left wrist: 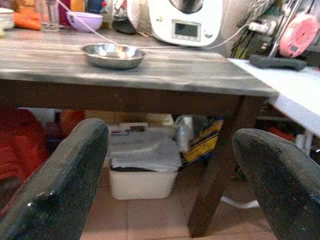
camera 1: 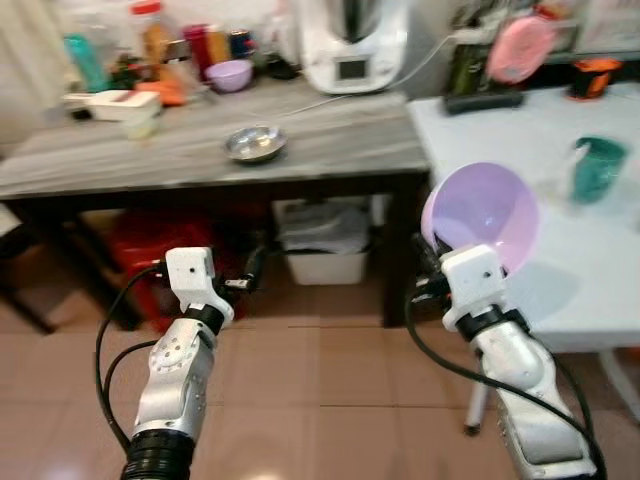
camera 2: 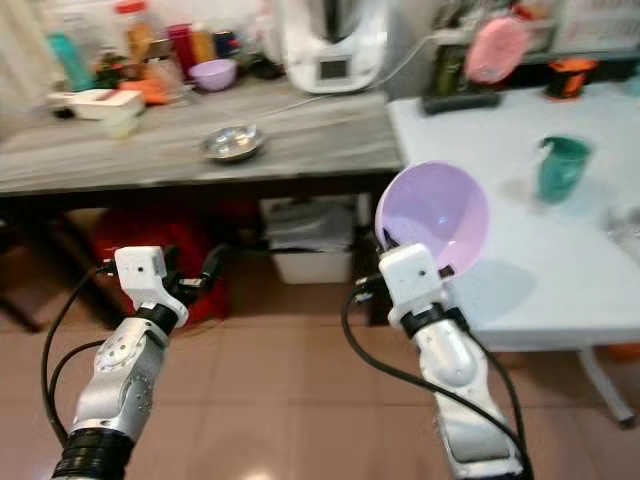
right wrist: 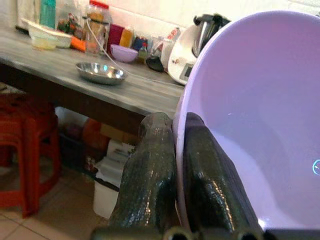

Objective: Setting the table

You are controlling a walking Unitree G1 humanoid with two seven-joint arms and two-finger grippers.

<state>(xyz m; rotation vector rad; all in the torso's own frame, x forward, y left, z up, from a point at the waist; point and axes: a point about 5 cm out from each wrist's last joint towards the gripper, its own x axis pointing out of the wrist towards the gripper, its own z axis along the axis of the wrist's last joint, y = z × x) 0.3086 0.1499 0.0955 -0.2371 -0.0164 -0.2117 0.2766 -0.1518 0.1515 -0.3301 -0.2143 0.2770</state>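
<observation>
My right gripper [camera 1: 432, 240] is shut on the rim of a purple plastic bowl [camera 1: 482, 214], held tilted in the air at the near left corner of the white table [camera 1: 560, 270]. In the right wrist view its two black fingers [right wrist: 159, 165] pinch the purple bowl's [right wrist: 250, 125] rim, one on each side. My left gripper [camera 1: 252, 268] is open and holds nothing, low in front of the dark wooden table [camera 1: 180, 150]. A steel bowl [camera 1: 255, 143] sits on that wooden table, and the steel bowl [left wrist: 113, 54] shows again in the left wrist view. A teal cup [camera 1: 597, 167] stands on the white table.
At the back of the wooden table stand a white kitchen machine [camera 1: 352, 45], a small purple bowl [camera 1: 230, 74], bottles and jars. Under that table are a white bin [camera 1: 322, 240] and red stools [camera 1: 150, 250]. A pink lid [camera 1: 521, 47] leans behind the white table. Tiled floor lies below.
</observation>
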